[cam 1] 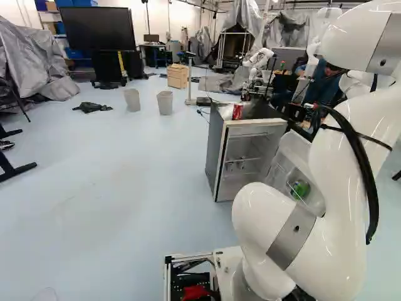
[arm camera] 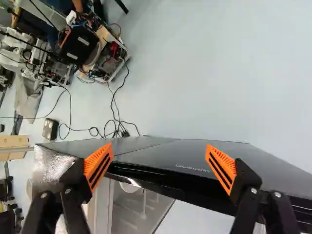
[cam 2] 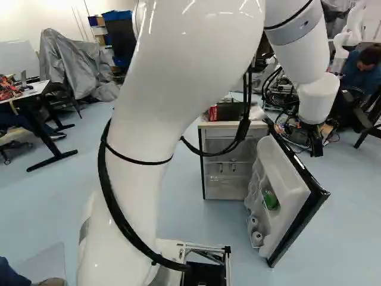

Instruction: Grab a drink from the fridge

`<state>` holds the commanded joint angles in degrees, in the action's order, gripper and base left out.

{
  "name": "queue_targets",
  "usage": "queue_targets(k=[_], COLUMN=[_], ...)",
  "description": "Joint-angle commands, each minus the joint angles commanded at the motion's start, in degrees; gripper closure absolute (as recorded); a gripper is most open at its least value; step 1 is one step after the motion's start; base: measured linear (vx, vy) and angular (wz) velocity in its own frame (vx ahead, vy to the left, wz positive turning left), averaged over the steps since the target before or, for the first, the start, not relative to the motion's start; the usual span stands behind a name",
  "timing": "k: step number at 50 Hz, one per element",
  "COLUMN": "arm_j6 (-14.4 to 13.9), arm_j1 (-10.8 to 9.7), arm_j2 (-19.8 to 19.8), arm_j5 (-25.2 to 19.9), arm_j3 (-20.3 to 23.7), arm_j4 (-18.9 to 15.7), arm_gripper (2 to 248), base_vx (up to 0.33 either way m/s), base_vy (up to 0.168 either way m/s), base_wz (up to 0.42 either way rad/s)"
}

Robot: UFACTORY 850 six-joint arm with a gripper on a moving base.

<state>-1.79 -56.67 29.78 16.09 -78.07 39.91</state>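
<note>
White arm (cam 2: pixel 184 53): biggest thing about, reaching forward and down to the fingers. Fridge (cam 1: pixel 215 157): standing open, its cabinet lower than the fingers and off to one side of them. Door (arm camera: pixel 195 158): swung wide; in the wrist view its dark top edge crosses ahead of and between the fingers. Contact with them: can't tell. Two waste bins (cam 1: pixel 165 103) (cam 1: pixel 132 101): on the floor, well apart from the fingers, past the cabinet.

Gripper (cam 2: pixel 314 142): black, near the door's top edge. Fingers set wide apart, orange pads (arm camera: pixel 99 163) facing each other, nothing gripped. Crumpled silvery sheet (arm camera: pixel 51 168): on the cabinet top, just beside one finger in the wrist view.

Drinks, all away from the fingers. Green one (cam 2: pixel 271 199): in the door's inner rack, lower than the fingers. Two pale round items (cam 2: pixel 256 238) (cam 2: pixel 253 222): same rack, lower again; kind unclear. Red can (cam 1: pixel 237 111): on the cabinet top, off to the side of the fingers. Small containers (cam 1: pixel 241 164): on an inside shelf, below finger level, too small to identify.
</note>
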Motion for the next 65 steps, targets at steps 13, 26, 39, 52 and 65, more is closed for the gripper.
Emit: queue_targets(k=[13, 26, 39, 52, 65], arm_j6=[0.0, 0.0, 0.0, 0.0, 0.0], arm_j1=[-1.54, -3.36, -5.33, -7.31, -9.27], arm_j2=[2.05, 3.77, 5.33, 6.9, 8.53], arm_j5=[5.11, 10.24, 15.36, 20.48, 25.61], arm_j3=[-2.76, -5.13, -7.34, -9.61, -12.02], arm_j4=[-0.59, -2.36, -4.39, -6.44, -8.44], arm_gripper=[3, 3, 3, 3, 3], base_vx=[0.0, 0.0, 0.0, 0.0, 0.0], base_vy=[0.0, 0.0, 0.0, 0.0, 0.0], base_wz=[0.0, 0.0, 0.0, 0.0, 0.0])
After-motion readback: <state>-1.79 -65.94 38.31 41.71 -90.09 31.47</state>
